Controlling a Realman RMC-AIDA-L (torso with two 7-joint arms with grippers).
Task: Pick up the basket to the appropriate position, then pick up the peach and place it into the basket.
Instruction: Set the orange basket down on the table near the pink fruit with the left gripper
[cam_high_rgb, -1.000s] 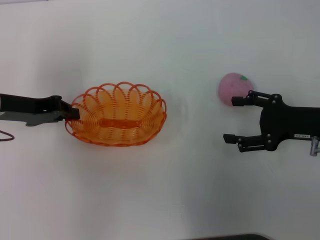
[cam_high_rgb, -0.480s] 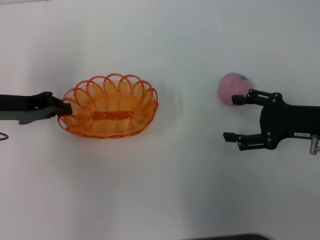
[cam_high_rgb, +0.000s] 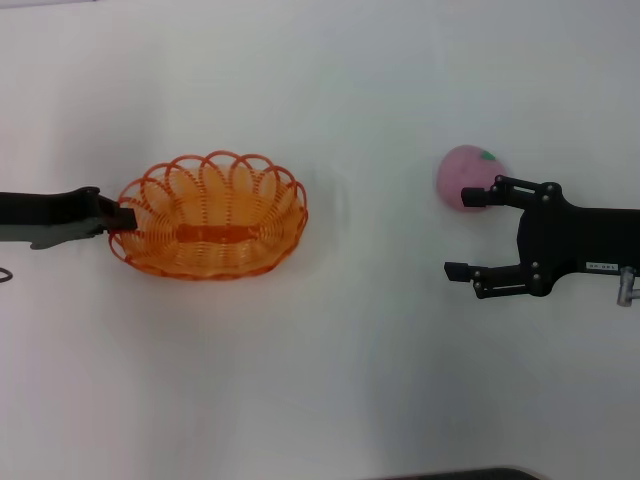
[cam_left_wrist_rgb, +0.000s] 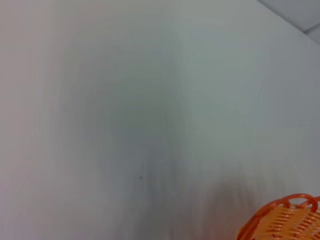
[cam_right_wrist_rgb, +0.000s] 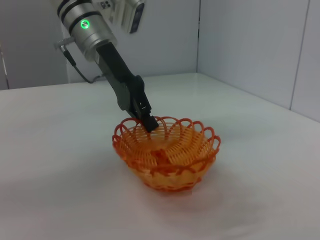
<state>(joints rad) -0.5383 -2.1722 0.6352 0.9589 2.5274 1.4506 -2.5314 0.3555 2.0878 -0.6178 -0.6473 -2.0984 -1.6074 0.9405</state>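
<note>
The orange basket (cam_high_rgb: 210, 215) is left of centre in the head view, and my left gripper (cam_high_rgb: 122, 218) is shut on its left rim. The right wrist view shows the same grip, the left gripper (cam_right_wrist_rgb: 148, 122) pinching the far rim of the basket (cam_right_wrist_rgb: 167, 157), which sits low at the table. A piece of the basket rim (cam_left_wrist_rgb: 285, 220) shows in the left wrist view. The pink peach (cam_high_rgb: 466, 172) lies on the table at the right. My right gripper (cam_high_rgb: 462, 232) is open just in front of it, its upper finger touching or just overlapping the peach's near side.
A plain white table (cam_high_rgb: 340, 360) carries everything. A dark edge (cam_high_rgb: 460, 474) shows at the table's front. Grey walls (cam_right_wrist_rgb: 250, 45) stand behind the table in the right wrist view.
My left gripper has drawn the basket to the left across the table. The right gripper and the peach have hardly moved.
</note>
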